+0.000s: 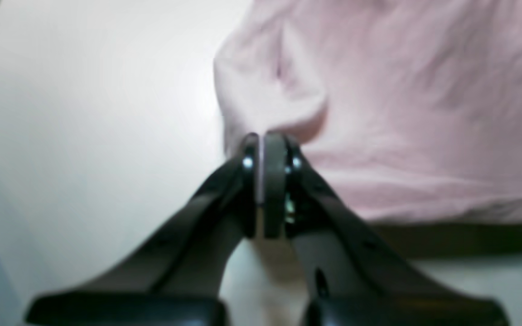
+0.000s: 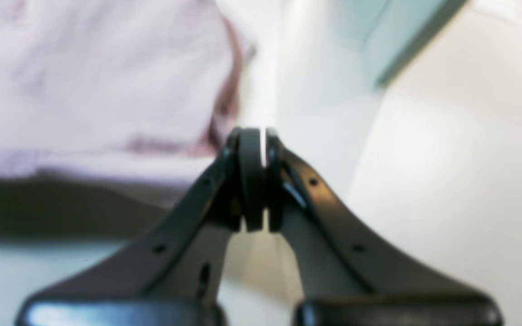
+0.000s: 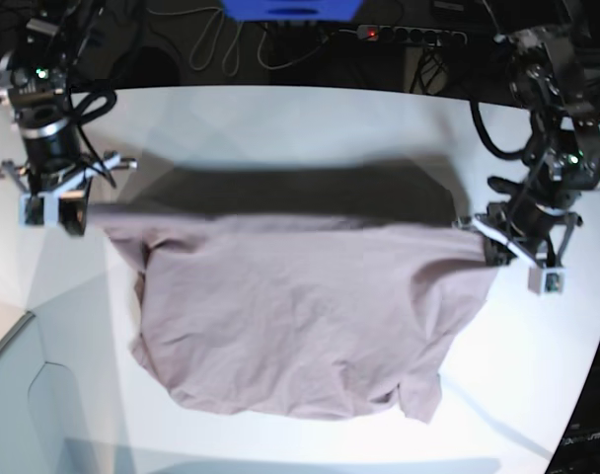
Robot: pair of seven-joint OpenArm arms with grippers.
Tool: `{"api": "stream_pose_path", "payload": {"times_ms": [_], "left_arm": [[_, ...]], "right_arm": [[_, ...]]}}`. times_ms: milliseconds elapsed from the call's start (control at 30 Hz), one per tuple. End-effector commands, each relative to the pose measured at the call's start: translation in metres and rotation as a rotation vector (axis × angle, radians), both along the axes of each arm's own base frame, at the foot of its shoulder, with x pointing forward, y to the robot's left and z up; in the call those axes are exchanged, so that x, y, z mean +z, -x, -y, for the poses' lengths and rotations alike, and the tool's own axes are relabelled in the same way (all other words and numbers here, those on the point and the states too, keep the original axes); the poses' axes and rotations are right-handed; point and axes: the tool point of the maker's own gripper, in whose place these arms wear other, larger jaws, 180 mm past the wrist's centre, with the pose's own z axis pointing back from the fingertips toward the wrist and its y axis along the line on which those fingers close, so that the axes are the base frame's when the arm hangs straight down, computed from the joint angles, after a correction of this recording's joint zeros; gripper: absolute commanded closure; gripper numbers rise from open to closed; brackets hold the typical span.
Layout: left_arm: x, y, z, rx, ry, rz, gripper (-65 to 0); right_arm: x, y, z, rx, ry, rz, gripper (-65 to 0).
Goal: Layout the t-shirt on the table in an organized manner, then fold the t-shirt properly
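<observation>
Both clamped on the t-shirt (image 3: 300, 316): left gripper (image 3: 481, 242) pinching one top corner, right gripper (image 3: 78, 212) the other, top edge stretched taut above the table (image 3: 280, 118), lower part draped there

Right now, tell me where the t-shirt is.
In the base view the t-shirt hangs stretched between the left gripper at right and the right gripper at left, its lower part draped on the table.

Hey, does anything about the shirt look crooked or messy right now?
Yes. The t-shirt is stretched by its top edge between the left gripper and right gripper, both shut on it, but the rest sags unevenly onto the table: the lower hem is wavy, one corner juts down at lower right, and the fabric is wrinkled.
</observation>
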Motion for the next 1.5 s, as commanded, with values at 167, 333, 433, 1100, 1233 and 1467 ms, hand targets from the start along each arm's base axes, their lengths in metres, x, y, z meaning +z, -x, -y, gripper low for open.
{"api": "stream_pose_path", "payload": {"times_ms": [167, 333, 433, 1100, 1233, 1467], "left_arm": [[-0.063, 0.034, 0.014, 0.027, 0.097, -0.166, -0.1], [-0.081, 0.047, 0.02, 0.033, 0.124, -0.222, -0.1], [-0.082, 0.055, 0.022, 0.036, 0.127, -0.229, -1.8], [-0.061, 0.106, -0.048, 0.395, 0.238, -0.144, -26.6], [-0.072, 0.09, -0.045, 0.403, 0.288, -0.147, -26.6], [-0.089, 0.06, -0.034, 0.401, 0.369, -0.161, -26.5]], "right_arm": [[-0.021, 0.027, 0.004, -0.003, -0.007, -0.068, 0.0], [-0.024, 0.033, 0.01, 0.011, 0.021, -0.092, 0.0], [-0.023, 0.034, 0.014, 0.022, 0.042, -0.098, 0.0], [-0.02, 0.038, 0.021, 0.021, 0.064, -0.099, -24.0], [-0.019, 0.035, 0.02, 0.025, 0.062, -0.093, -24.1], [-0.018, 0.036, 0.023, 0.021, 0.069, -0.093, -24.1]]}}
